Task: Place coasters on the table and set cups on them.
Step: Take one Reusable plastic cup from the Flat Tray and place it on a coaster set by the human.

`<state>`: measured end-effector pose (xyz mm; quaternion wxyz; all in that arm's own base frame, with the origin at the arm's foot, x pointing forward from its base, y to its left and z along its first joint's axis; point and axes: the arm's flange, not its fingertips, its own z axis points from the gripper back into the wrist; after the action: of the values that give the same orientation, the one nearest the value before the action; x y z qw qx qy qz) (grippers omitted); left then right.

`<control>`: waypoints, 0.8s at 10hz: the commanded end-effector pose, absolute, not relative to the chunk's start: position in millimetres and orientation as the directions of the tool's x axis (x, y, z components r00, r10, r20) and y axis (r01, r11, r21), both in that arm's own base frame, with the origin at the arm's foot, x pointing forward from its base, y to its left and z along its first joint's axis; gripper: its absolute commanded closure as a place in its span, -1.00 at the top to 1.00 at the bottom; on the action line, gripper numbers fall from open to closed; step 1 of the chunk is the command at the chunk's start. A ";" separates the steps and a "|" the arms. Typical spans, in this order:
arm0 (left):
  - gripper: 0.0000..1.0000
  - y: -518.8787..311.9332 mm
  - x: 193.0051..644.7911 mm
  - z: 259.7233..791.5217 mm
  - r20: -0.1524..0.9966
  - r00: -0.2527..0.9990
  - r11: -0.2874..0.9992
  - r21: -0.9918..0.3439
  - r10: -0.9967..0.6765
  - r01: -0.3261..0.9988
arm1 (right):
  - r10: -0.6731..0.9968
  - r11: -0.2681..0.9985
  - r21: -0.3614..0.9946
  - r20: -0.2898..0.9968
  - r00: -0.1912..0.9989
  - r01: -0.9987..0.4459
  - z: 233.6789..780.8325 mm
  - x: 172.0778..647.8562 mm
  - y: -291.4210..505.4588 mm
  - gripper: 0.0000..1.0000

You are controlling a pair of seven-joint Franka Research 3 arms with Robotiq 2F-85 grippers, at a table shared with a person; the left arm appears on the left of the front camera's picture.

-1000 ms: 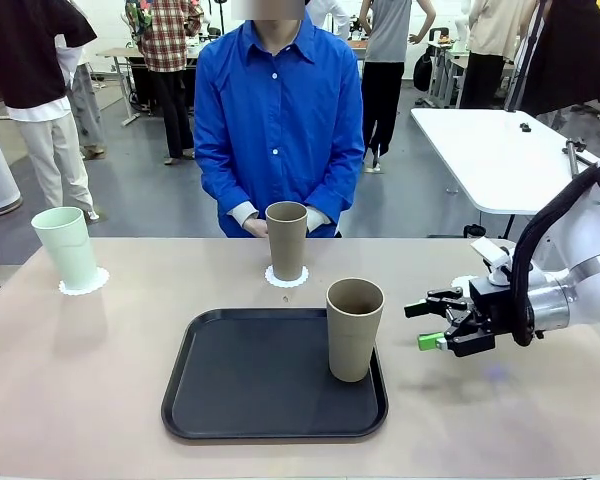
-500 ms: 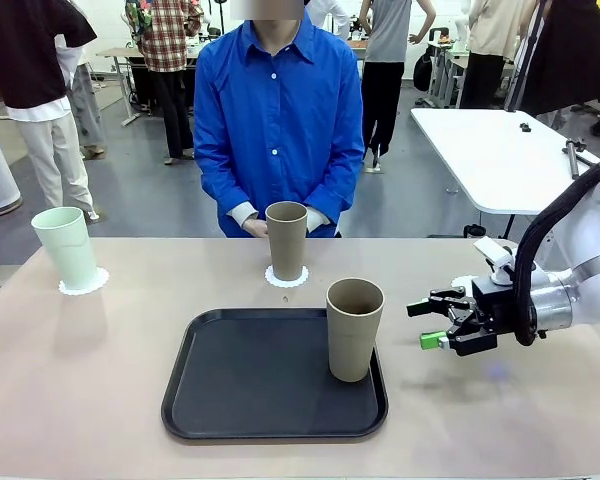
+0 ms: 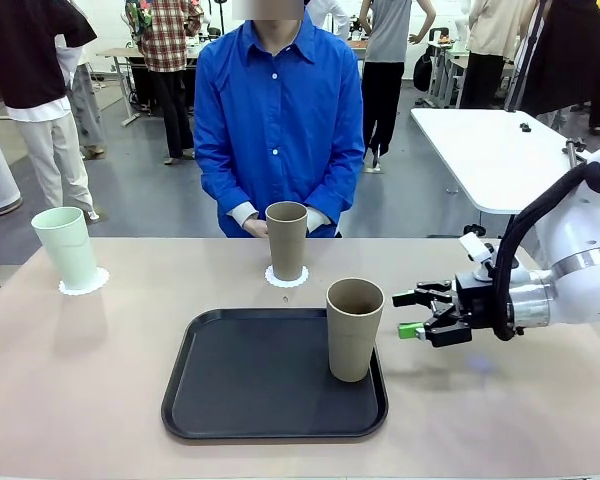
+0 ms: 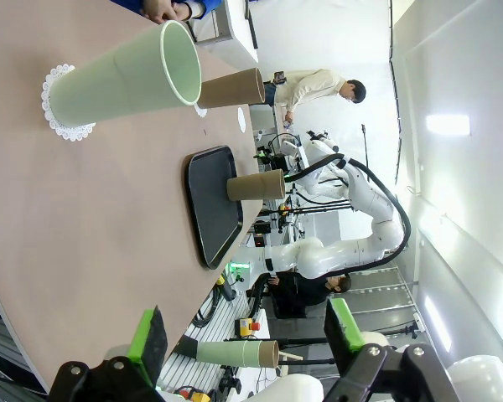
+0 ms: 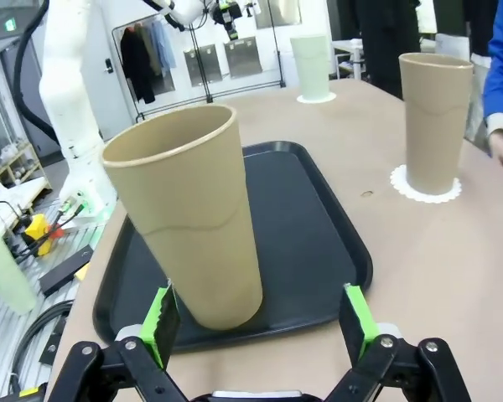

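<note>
A pale mint cup [image 3: 65, 245] stands on a lacy white coaster [image 3: 84, 283] at the far left of the beige table [image 3: 90, 390]. One tan cup [image 3: 286, 240] stands on a coaster [image 3: 286, 278] in front of the person. The other tan cup [image 3: 353, 328] stands upright in the black tray's [image 3: 260, 385] right corner. My right gripper [image 3: 404, 314] hangs open just right of that cup, not touching it. In the right wrist view the cup [image 5: 193, 218] fills the space ahead of the open gripper [image 5: 258, 322]. My left gripper [image 4: 245, 335] is open and holds nothing, with the mint cup [image 4: 126, 79] far ahead.
The person in a blue shirt stands at the far edge with hands [image 3: 252, 226] clasped behind the middle cup. A white table [image 3: 490, 150] stands at the back right. Other people stand farther off. Bare tabletop lies left and right of the tray.
My right gripper has moved left, closer to the tan cup on the tray, still open. The cups, coasters and the person have not moved.
</note>
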<state>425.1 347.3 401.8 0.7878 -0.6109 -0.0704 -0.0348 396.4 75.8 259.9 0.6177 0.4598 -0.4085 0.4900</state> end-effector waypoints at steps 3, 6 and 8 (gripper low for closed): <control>1.00 348.4 423.8 403.0 0.150 0.988 0.256 -0.957 0.033 0.136 | 0.231 0.048 0.172 0.957 0.178 -0.984 241.2 401.3 98.5 1.00; 1.00 348.4 423.8 403.0 0.150 0.988 0.256 -0.957 0.033 0.136 | 0.248 -0.032 0.184 0.954 0.170 -0.982 235.7 389.9 107.5 1.00; 1.00 348.4 423.8 403.0 0.150 0.988 0.256 -0.957 0.033 0.136 | 0.256 -0.083 0.177 0.955 0.151 -0.981 234.6 380.2 114.3 1.00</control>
<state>425.1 347.3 401.7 0.7878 -0.6110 -0.0704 -0.0348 384.8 112.6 237.9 0.5890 0.4973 -0.3622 0.5239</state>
